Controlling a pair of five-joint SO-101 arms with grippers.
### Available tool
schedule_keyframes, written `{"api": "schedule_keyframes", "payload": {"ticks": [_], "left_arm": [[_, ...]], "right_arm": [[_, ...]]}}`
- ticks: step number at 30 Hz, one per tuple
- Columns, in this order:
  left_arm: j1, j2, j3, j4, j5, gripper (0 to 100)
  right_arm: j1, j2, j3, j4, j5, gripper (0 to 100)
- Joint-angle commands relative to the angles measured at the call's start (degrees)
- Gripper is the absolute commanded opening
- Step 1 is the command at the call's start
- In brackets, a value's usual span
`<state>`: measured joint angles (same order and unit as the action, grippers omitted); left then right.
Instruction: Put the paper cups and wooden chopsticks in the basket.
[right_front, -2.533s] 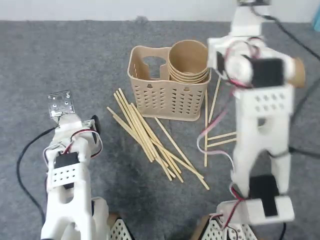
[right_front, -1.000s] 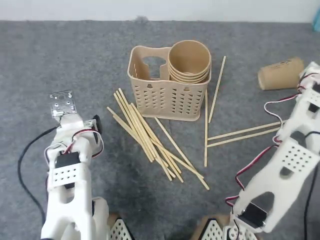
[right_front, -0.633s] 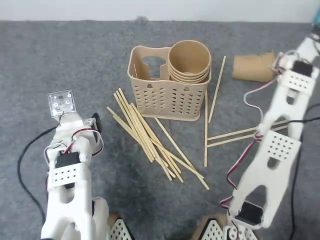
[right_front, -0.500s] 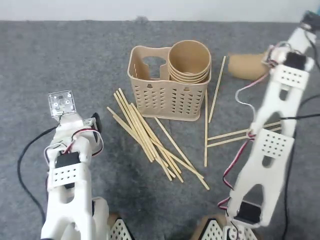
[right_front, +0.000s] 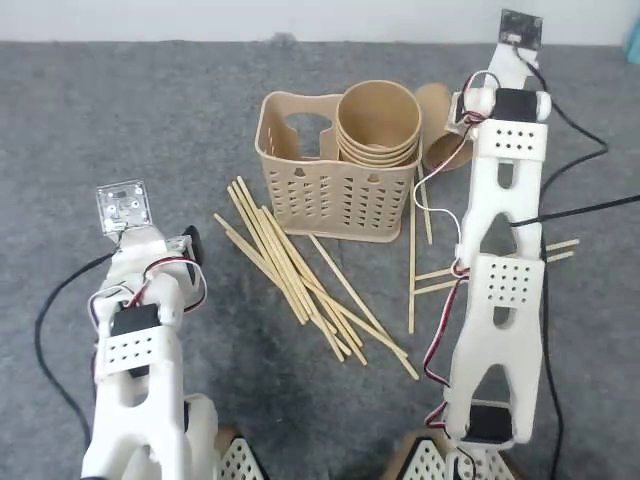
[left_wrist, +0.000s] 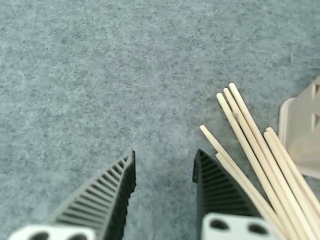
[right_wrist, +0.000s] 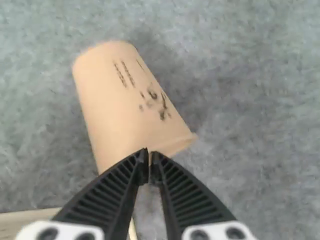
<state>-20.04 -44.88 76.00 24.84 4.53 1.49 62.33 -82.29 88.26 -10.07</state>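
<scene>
Right pincer (right_wrist: 149, 161) shut and empty at paper cup (right_wrist: 120, 100) beside basket (right_front: 330, 195) holding cups (right_front: 378, 118).

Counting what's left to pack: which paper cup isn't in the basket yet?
The single cup on its side beside the basket, at the right gripper; the other cups stand stacked inside it.

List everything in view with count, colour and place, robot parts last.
basket: one, tan, mid-table.
stacked paper cups: several, brown, in the basket's right compartment.
loose paper cup: one, brown, on its side right of the basket.
wooden chopsticks: many, pale, scattered in front of and right of the basket.
table: one, grey covering.
left pincer: black, open, beside chopstick tips.
right pincer: black, shut and empty, at the loose paper cup's rim.
</scene>
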Motion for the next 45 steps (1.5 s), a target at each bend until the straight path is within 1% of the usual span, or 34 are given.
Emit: {"api": "schedule_keyframes", "payload": {"ticks": [1, 3, 4, 8, 13, 16, 19, 21, 25, 32, 38, 43, 45], "left_arm": [[0.35, -1.14, -0.22, -1.67, 0.44, 18], [0.35, -1.14, -0.22, -1.67, 0.44, 18], [0.35, -1.14, -0.22, -1.67, 0.44, 18], [0.35, -1.14, -0.22, -1.67, 0.44, 18], [0.35, -1.14, -0.22, -1.67, 0.44, 18], [0.35, -1.14, -0.22, -1.67, 0.44, 18], [0.35, -1.14, -0.22, -1.67, 0.44, 18], [0.35, -1.14, -0.22, -1.67, 0.44, 18], [0.35, -1.14, -0.22, -1.67, 0.44, 18], [0.44, -1.14, -0.22, -1.76, 0.44, 18], [0.44, -1.14, -0.22, -1.76, 0.44, 18], [0.44, -1.14, -0.22, -1.76, 0.44, 18], [0.44, -1.14, -0.22, -1.76, 0.44, 18]], "right_arm": [[3.03, -2.42, -2.64, 2.07, 1.05, 13.2], [4.79, -2.42, -2.64, 2.51, 1.32, 13.9], [5.41, -2.33, -2.64, 2.42, 2.99, 13.5], [5.49, -1.71, -2.11, 0.84, 16.53, 11.7], [5.05, 1.80, -2.64, -2.95, 34.29, 12.4], [5.23, 4.26, -2.64, -3.30, 41.05, 14.9], [5.23, 6.37, -2.64, -2.51, 43.69, 22.3], [5.14, 6.99, -2.64, -2.51, 45.01, 25.0], [5.14, 6.29, -2.81, -1.80, 46.15, 25.1], [4.44, 5.49, -9.05, 1.27, 46.07, 25.1], [2.77, 5.67, -9.85, -3.12, 45.89, 25.1], [1.01, 9.45, -9.67, -6.64, 45.89, 24.7], [0.31, 11.47, -9.67, -8.66, 45.89, 21.5]]}}
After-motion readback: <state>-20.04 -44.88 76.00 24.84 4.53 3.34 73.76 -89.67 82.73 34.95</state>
